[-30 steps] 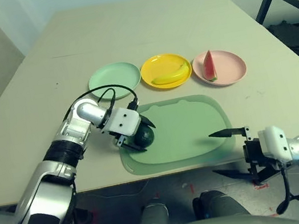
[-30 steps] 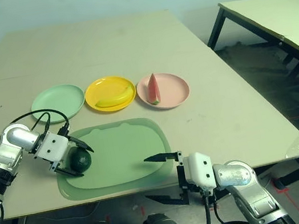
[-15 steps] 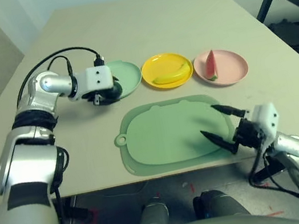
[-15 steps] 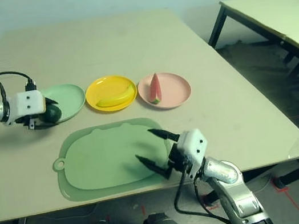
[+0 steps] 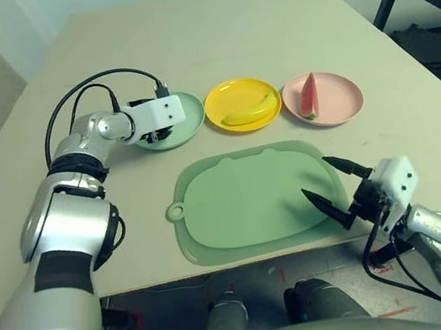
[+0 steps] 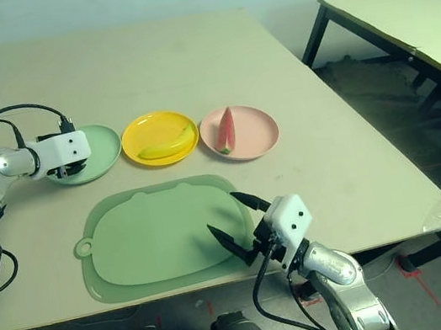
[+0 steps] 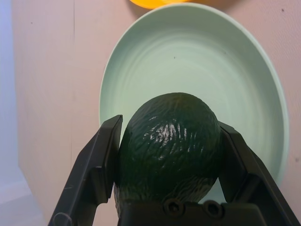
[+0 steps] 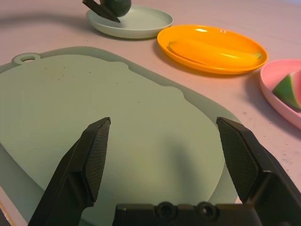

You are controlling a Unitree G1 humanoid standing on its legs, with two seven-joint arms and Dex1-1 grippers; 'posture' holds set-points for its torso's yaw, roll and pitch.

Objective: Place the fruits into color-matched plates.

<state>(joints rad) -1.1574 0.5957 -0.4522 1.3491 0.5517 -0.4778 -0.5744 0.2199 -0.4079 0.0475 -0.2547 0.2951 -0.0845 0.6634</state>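
The left end effector [image 7: 167, 188] grips the avocado [image 7: 168, 143] over the mint green plate [image 7: 244, 80], its colour match; the right end effector [image 8: 164, 157] hangs wide above the green mat [image 5: 252, 198].

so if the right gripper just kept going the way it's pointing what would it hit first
Probably the yellow plate with the banana: the right gripper, open, points across the green mat toward it. Depth is unclear.

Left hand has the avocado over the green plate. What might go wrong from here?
1. The avocado is held roughly over the middle of the mint green plate; released here, this rounded fruit may still roll off onto the table.
2. The left hand clamps it between both fingers, so a withdrawal before opening fully might drag it out.
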